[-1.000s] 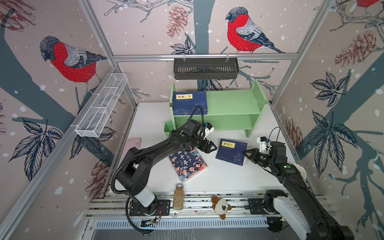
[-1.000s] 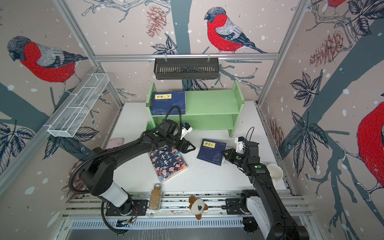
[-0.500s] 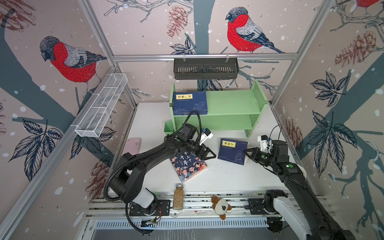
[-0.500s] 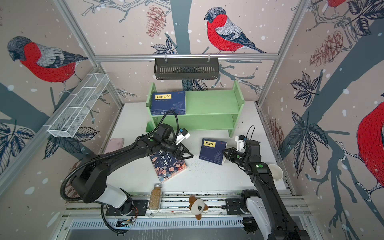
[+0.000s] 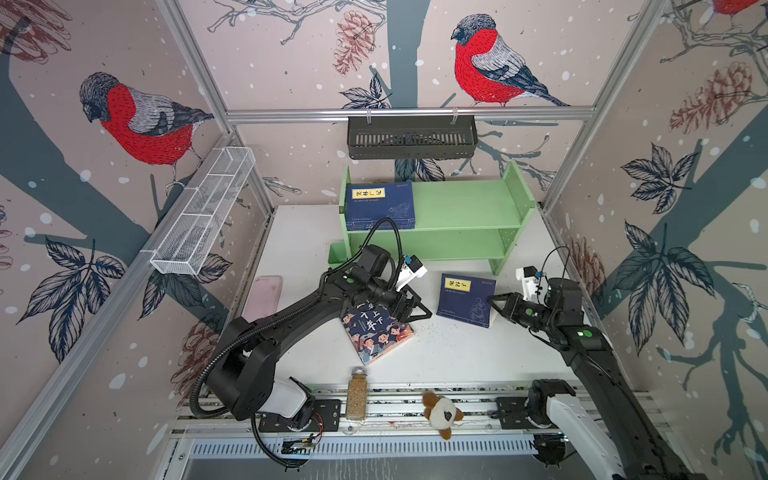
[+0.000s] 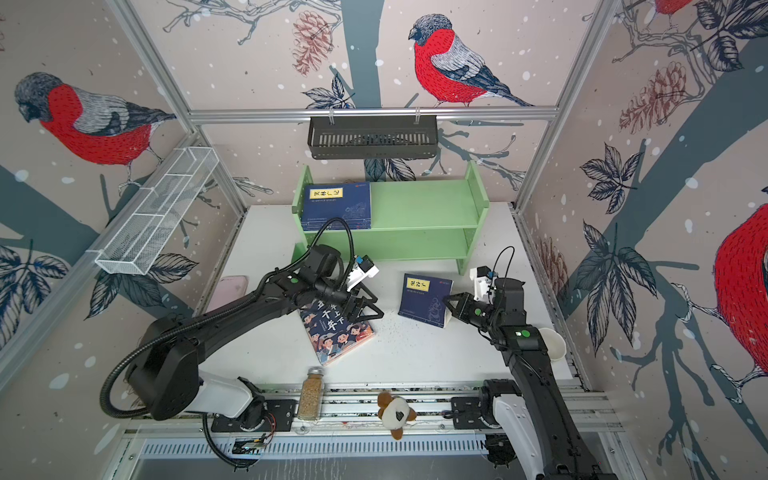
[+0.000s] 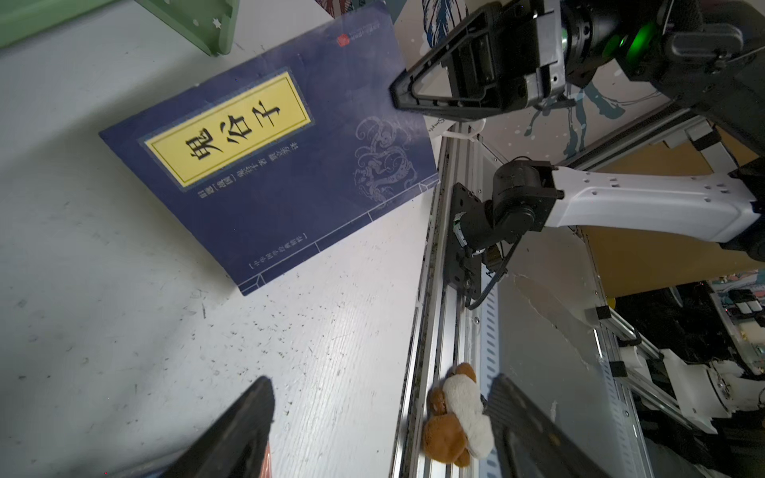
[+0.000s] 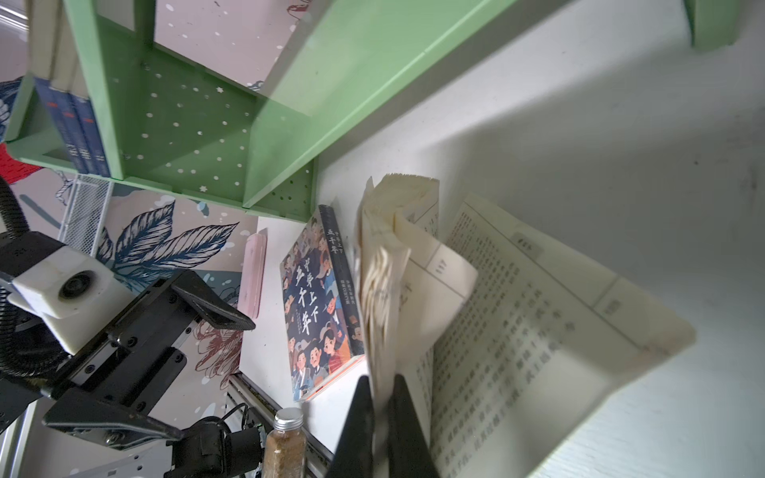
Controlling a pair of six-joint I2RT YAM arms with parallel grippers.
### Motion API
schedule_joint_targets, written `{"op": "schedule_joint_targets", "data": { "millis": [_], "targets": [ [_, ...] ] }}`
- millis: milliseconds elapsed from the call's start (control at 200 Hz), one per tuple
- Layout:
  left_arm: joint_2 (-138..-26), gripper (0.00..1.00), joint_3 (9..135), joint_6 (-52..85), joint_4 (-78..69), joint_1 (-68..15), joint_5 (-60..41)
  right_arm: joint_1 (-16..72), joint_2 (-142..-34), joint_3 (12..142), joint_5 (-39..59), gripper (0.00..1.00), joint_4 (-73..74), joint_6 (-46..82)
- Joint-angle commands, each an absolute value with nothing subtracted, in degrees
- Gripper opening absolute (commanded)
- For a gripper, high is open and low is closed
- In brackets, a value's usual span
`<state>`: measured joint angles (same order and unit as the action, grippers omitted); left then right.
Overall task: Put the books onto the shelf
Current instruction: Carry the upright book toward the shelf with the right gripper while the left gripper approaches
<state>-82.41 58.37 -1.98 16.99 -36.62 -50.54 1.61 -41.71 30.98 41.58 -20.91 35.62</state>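
The light green shelf (image 5: 465, 208) (image 6: 419, 203) stands at the back, and navy books (image 5: 380, 205) (image 6: 336, 205) lie stacked on the left of its top board; three spines (image 8: 78, 124) show in the right wrist view. Another navy book (image 5: 465, 299) (image 7: 269, 165) is held up off the table. My right gripper (image 5: 492, 298) (image 8: 381, 385) is shut on that book's right edge, which is lifted with the pages fanning open. The cartoon book (image 5: 376, 334) (image 8: 318, 302) lies flat mid-table. My left gripper (image 5: 417, 309) (image 7: 381, 414) hangs open over its far right corner, holding nothing.
A pink phone (image 5: 264, 295) lies left of the cartoon book. A spice jar (image 5: 357, 392) and a plush toy (image 5: 442, 415) sit on the front rail. A black basket (image 5: 411, 137) hangs above the shelf, a white wire basket (image 5: 203, 212) on the left wall. A white cup (image 6: 552, 343) stands far right.
My left gripper has come a little toward the front, over the cartoon book's corner. My right gripper has shifted slightly with the navy book's edge still in it.
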Motion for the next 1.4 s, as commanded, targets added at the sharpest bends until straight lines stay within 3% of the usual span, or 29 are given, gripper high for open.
{"op": "schedule_joint_targets", "data": {
  "millis": [0, 570, 765, 895, 975, 1065, 1275, 1396],
  "targets": [
    [-80.54, 0.82, 61.69, -9.28, 23.67, -36.06, -53.83, 1.58, -41.14, 32.79, 46.54, 0.00, -19.76, 33.95],
    [-66.35, 0.84, 72.40, -11.48, 33.53, -18.07, -57.21, 8.58, -41.65, 43.25, 60.95, 0.00, -10.99, 39.80],
    [-62.11, 0.84, 71.64, 1.83, 27.30, -9.51, -55.42, 14.46, -43.50, 49.35, 61.22, 0.00, -5.52, 43.24],
    [-61.82, 0.85, 69.93, 8.24, 22.13, -3.08, -61.35, 17.27, -46.33, 54.82, 59.45, 0.00, -2.46, 44.35],
    [-61.36, 0.87, 65.94, 16.14, 12.81, -0.08, -70.00, 18.31, -48.40, 57.65, 58.43, 0.00, 0.80, 45.54],
    [-59.68, 0.94, 58.02, 34.88, -10.15, 3.43, -79.23, 18.63, -50.94, 60.36, 57.75, 0.00, 3.55, 46.31],
    [-57.65, 0.97, 42.21, 80.73, -73.71, 4.58, -81.03, 20.10, -56.66, 63.71, 58.19, 0.00, 11.69, 49.10],
    [-57.50, 0.97, 41.49, 81.06, -73.74, 4.59, -80.09, 21.34, -59.14, 64.86, 58.22, 0.00, 15.40, 50.27]
  ]
}}
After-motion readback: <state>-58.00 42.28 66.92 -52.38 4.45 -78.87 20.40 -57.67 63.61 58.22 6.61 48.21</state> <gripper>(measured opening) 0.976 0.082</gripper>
